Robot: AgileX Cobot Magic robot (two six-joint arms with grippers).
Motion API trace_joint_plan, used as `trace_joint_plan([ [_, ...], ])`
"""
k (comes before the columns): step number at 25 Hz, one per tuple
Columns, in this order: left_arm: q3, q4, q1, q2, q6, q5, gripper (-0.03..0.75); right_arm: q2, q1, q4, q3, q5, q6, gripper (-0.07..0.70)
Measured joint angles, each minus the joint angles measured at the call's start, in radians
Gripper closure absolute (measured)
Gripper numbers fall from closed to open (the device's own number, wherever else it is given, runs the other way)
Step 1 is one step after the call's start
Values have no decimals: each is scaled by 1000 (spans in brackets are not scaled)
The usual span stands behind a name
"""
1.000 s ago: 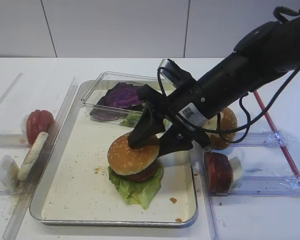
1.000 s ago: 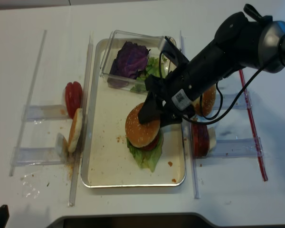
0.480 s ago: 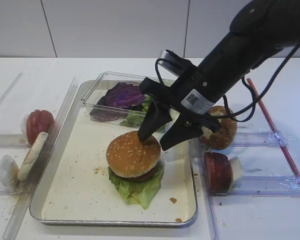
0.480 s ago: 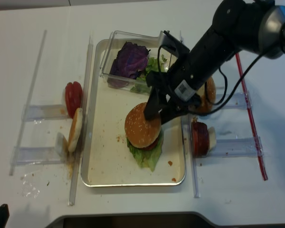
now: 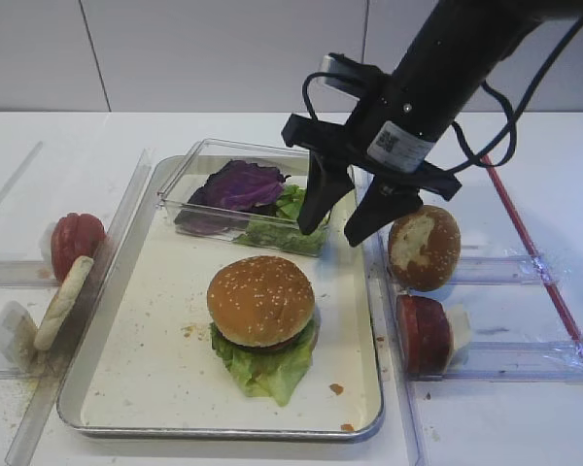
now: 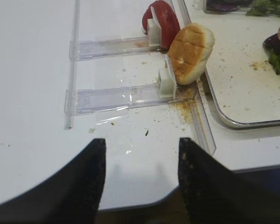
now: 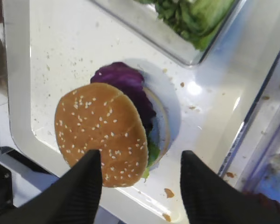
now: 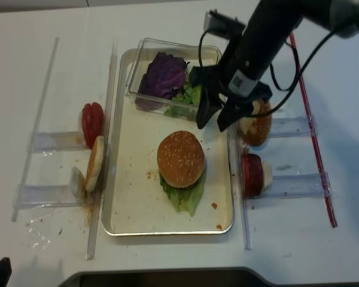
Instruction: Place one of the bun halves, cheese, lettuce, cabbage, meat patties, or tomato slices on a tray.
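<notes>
A sesame bun top (image 5: 260,299) caps a stack on the silver tray (image 5: 223,432), with lettuce (image 5: 262,367) showing under it. The right wrist view shows purple cabbage (image 7: 126,84) under the bun top (image 7: 100,133). My right gripper (image 5: 332,233) hangs open above the tray, up and right of the stack, holding nothing. From above, the right gripper (image 8: 210,127) is clear of the bun top (image 8: 180,158). My left gripper (image 6: 141,141) is open over bare table left of the tray, near a rack holding a bun half (image 6: 190,52).
A clear box at the tray's back holds purple cabbage (image 5: 238,184) and lettuce (image 5: 282,218). Right of the tray, racks hold a brown bun half (image 5: 425,248) and a red slice (image 5: 423,333). Left racks hold a tomato slice (image 5: 76,241) and a bun half (image 5: 63,301).
My right gripper has risen off the bun top and drawn back toward the clear box. The bun top stays on the stack.
</notes>
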Motion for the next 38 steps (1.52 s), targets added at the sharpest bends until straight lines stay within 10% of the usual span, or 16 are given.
trace_joint_plan([
  [29, 0, 0, 0, 0, 0, 0, 374, -142, -2, -443, -84, 24, 208, 220],
  [38, 0, 0, 0, 0, 0, 0, 374, -227, -164, -445, 15, 26, 192, 220],
])
